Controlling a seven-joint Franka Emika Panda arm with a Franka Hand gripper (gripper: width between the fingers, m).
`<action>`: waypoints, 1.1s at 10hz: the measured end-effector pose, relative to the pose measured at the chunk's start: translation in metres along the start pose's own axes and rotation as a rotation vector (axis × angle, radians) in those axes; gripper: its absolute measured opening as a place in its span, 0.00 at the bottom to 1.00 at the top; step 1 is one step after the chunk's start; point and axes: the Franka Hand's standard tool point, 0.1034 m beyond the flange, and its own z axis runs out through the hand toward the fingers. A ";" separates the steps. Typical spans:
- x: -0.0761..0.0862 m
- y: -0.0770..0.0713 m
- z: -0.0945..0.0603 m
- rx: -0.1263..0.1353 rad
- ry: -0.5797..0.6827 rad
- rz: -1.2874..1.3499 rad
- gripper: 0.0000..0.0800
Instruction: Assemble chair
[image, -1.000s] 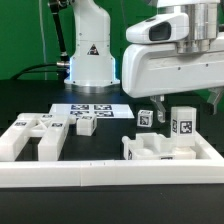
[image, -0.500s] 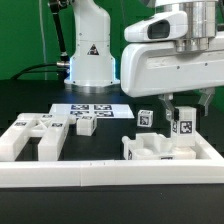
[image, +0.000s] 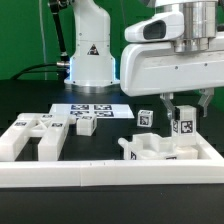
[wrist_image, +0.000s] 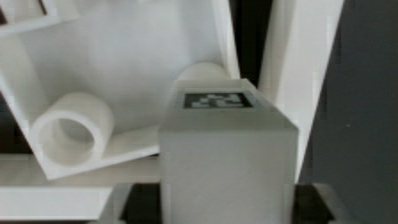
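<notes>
An upright white chair block (image: 184, 126) with a black-and-white tag stands at the exterior view's right, on a low white chair part (image: 150, 148). My gripper (image: 184, 116) reaches down over the block, one finger on each side. The wrist view shows the tagged block (wrist_image: 228, 140) filling the gap of my gripper (wrist_image: 228, 205), with both dark pads (wrist_image: 144, 198) pressed against its sides. A white chair piece with a round ring (wrist_image: 71, 135) lies beside it. Another small tagged block (image: 145, 118) stands just to the exterior view's left.
Larger white chair parts (image: 30, 135) and a small tagged cube (image: 86, 125) lie at the exterior view's left. The marker board (image: 88, 109) lies behind them, in front of the arm's base (image: 90, 55). A long white border rail (image: 110, 175) runs along the front.
The fingers have closed in from wide open onto the sides of the upright block. The low chair part under the block has turned slightly; the other parts have not moved.
</notes>
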 end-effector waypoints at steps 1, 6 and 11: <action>0.000 0.000 0.000 0.009 0.001 0.130 0.36; -0.001 -0.004 0.002 0.022 -0.005 0.615 0.36; 0.000 0.000 0.002 0.037 -0.012 1.037 0.36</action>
